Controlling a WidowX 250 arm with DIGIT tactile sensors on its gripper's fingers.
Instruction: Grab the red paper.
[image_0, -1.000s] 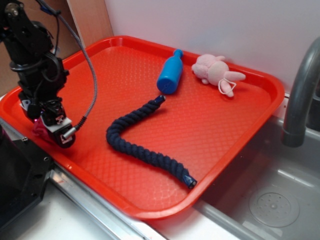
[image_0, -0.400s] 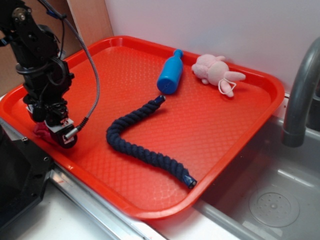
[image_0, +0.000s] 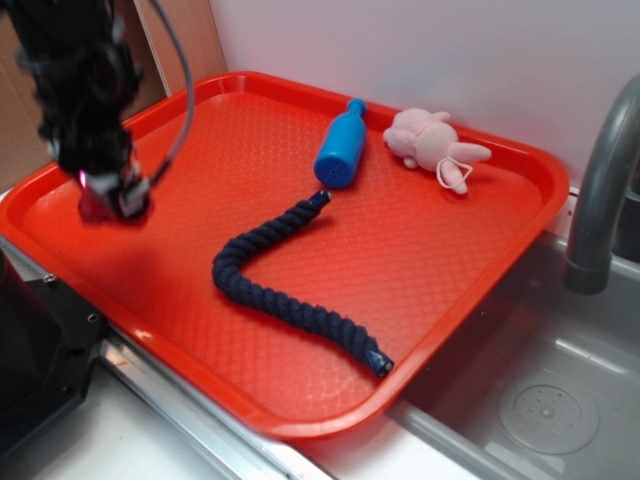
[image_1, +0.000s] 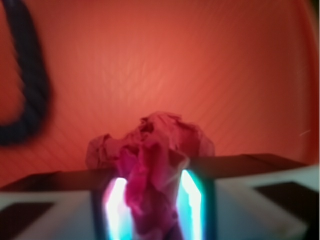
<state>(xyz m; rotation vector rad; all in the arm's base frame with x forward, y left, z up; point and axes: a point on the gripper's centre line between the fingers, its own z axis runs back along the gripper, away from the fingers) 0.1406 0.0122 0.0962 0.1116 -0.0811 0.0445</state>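
My gripper (image_0: 108, 197) hangs above the left part of the orange-red tray (image_0: 420, 250), lifted off its floor. It is shut on the red paper (image_1: 152, 150), a wrinkly dark-red wad pinched between the two fingers. In the wrist view the wad fills the gap between the bright fingertips (image_1: 191, 200) and bulges out past them. In the exterior view only a sliver of the red paper (image_0: 92, 208) shows under the gripper. The arm is motion-blurred.
A dark blue braided rope (image_0: 280, 290) lies curved across the tray's middle; it also shows in the wrist view (image_1: 30, 90). A blue bottle (image_0: 340, 150) and a pink plush toy (image_0: 430, 142) lie at the tray's back. A sink and grey faucet (image_0: 600, 200) are on the right.
The gripper has risen from the tray's front-left floor, carrying the red paper up with it. Rope, bottle and plush have not moved.
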